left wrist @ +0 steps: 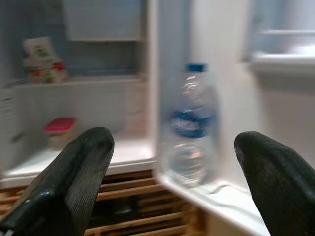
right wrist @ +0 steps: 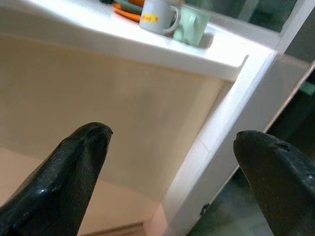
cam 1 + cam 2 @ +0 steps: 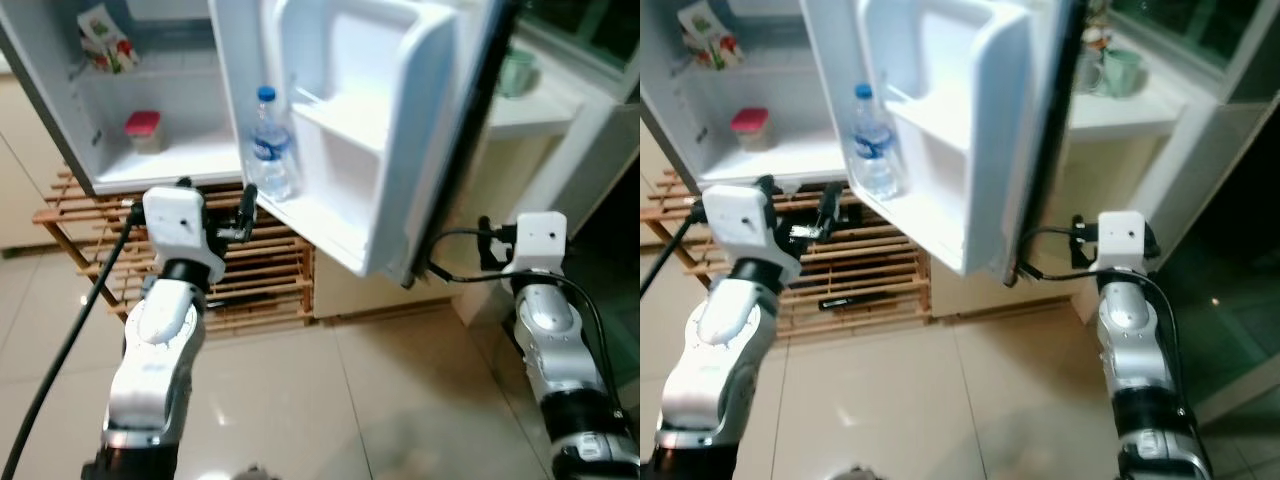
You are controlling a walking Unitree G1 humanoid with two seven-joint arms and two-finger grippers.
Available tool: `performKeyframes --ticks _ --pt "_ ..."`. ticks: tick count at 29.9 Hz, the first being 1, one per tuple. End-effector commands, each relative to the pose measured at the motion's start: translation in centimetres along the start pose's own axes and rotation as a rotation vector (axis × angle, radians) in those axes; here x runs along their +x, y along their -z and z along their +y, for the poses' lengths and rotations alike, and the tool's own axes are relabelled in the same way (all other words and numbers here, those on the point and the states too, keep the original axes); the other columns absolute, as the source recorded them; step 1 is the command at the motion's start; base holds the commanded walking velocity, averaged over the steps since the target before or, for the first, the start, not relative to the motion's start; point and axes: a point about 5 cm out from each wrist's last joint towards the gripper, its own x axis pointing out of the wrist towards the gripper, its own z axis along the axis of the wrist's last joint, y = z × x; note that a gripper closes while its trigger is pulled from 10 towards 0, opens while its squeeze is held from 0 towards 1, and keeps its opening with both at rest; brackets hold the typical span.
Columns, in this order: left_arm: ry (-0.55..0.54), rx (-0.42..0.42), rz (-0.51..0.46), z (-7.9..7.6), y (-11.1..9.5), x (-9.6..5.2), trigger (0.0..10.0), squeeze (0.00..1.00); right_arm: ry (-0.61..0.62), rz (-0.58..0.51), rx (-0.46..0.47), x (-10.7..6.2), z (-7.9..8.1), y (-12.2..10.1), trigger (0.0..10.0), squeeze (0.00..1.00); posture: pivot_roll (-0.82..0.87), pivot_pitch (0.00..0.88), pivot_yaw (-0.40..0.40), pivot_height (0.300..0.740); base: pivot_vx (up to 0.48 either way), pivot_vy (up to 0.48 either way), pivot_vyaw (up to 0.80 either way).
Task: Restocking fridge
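**Open fridge, door shelf holding one water bottle**

- Fridge (image 3: 160, 150): white, open; its door (image 3: 400, 130) is swung out toward the robot.
- Bench (image 3: 1120, 115): white, to the right of the door, carrying a pale green mug (image 2: 193, 30) and a white mug (image 2: 157, 17) side by side.
- Wooden slatted rack (image 3: 270, 280): under the fridge, on the tiled floor (image 3: 350, 400).
- Water bottle (image 3: 270, 150): clear, blue cap and label, upright in the door's lower shelf.
- Carton (image 3: 105, 38): upper fridge shelf, tilted.
- Red-lidded container (image 3: 143, 130): lower fridge shelf.
- Left hand (image 1: 172, 196): open, empty, raised in front of the bottle, apart from it.
- Right hand (image 2: 172, 196): open, empty, pointed at the bench front.
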Motion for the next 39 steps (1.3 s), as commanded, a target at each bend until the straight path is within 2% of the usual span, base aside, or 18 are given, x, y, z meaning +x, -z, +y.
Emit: performKeyframes --ticks 1,2,4,5,6,12,17,23,27,28,29,30,31,32,34,37,38,39 --pt "0.046 0.115 0.231 -0.5 3.8 -0.7 10.0 0.0 0.053 0.024 0.001 0.8 -1.3 0.2 10.0 0.0 -0.01 0.0 0.011 0.74 0.0 0.0 0.0" --pt "0.046 0.115 0.231 -0.5 3.8 -0.7 10.0 0.0 0.053 0.024 0.001 0.8 -1.3 0.2 10.0 0.0 -0.01 0.0 0.011 0.74 0.0 0.0 0.0" --pt "0.045 0.107 0.609 0.4 9.9 -2.9 10.0 0.0 0.05 0.039 0.016 1.8 -0.8 -0.4 10.0 0.0 -0.01 0.0 0.016 0.74 0.0 0.0 0.0" --pt "0.047 0.086 0.698 0.7 11.4 -3.9 10.0 0.0 0.047 0.046 0.024 2.2 -0.6 -0.6 10.0 0.0 -0.01 0.0 0.016 0.74 0.0 0.0 0.0" --pt "0.07 0.158 0.767 1.5 13.4 -5.3 10.0 0.0 0.038 0.046 0.035 2.8 -0.1 -1.2 10.0 0.0 -0.02 0.0 0.017 0.74 0.0 0.0 0.0" --pt "0.1 0.19 0.929 2.7 16.6 -7.4 10.0 0.0 -0.089 0.094 0.077 3.5 2.4 -1.7 10.0 0.0 -0.01 0.0 0.02 0.74 0.0 0.0 0.0" --pt "0.112 0.239 1.258 4.4 22.1 -13.9 10.0 0.0 -0.226 0.136 0.133 3.9 6.4 -2.7 10.0 0.0 -0.03 0.0 0.029 0.74 0.0 0.0 0.0" --pt "0.132 0.274 1.257 3.8 22.7 -14.6 10.0 0.0 -0.299 0.106 0.235 4.0 8.5 -4.5 10.0 0.0 -0.02 0.0 0.02 0.74 0.0 0.0 0.0" --pt "0.195 0.319 1.306 3.5 23.4 -16.2 10.0 0.0 -0.661 0.046 0.355 1.7 14.3 -6.4 10.0 0.0 -0.04 0.0 0.014 0.74 0.0 0.0 0.0" --pt "0.195 0.319 1.306 3.5 23.4 -16.2 10.0 0.0 -0.661 0.046 0.355 1.7 14.3 -6.4 10.0 0.0 -0.04 0.0 0.014 0.74 0.0 0.0 0.0" --pt "0.24 0.247 1.409 3.1 24.1 -18.4 10.0 0.0 -1.057 0.028 0.459 -2.7 17.9 -8.1 10.0 0.0 -0.05 0.0 0.012 0.74 0.0 0.0 0.0" --pt "0.283 0.166 1.442 2.4 24.2 -19.2 10.0 0.0 -1.237 -0.009 0.519 -5.2 18.6 -9.3 10.0 0.0 -0.05 0.0 0.01 0.74 0.0 0.0 0.0" --pt "0.283 0.166 1.442 2.4 24.2 -19.2 10.0 0.0 -1.237 -0.009 0.519 -5.2 18.6 -9.3 10.0 0.0 -0.05 0.0 0.01 0.74 0.0 0.0 0.0" --pt "0.368 0.137 1.449 1.0 24.4 -19.7 10.0 0.0 -1.476 -0.141 0.642 -9.2 17.4 -12.3 10.0 0.0 -0.05 0.0 0.018 0.74 0.0 0.0 0.0" --pt "0.377 0.234 1.411 0.8 24.4 -19.2 10.0 0.0 -1.532 -0.212 0.74 -10.8 15.8 -13.8 10.0 0.0 -0.06 0.0 0.027 0.74 0.0 0.0 0.0" --pt "0.376 0.281 1.366 0.4 24.4 -18.5 10.0 0.0 -1.417 -0.192 0.826 -9.7 14.1 -13.2 10.0 0.0 -0.07 0.0 0.03 0.74 0.0 0.0 0.0" --pt "0.346 0.292 1.292 0.1 24.2 -17.3 10.0 0.0 -1.175 -0.084 0.797 -6.7 12.1 -9.4 10.0 0.0 -0.09 0.0 0.035 0.74 0.0 0.0 0.0" --pt "0.328 0.289 1.261 0.1 24.1 -16.8 10.0 0.0 -1.097 -0.044 0.775 -5.8 11.5 -8.0 10.0 0.0 -0.09 0.0 0.036 0.74 0.0 0.0 0.0"
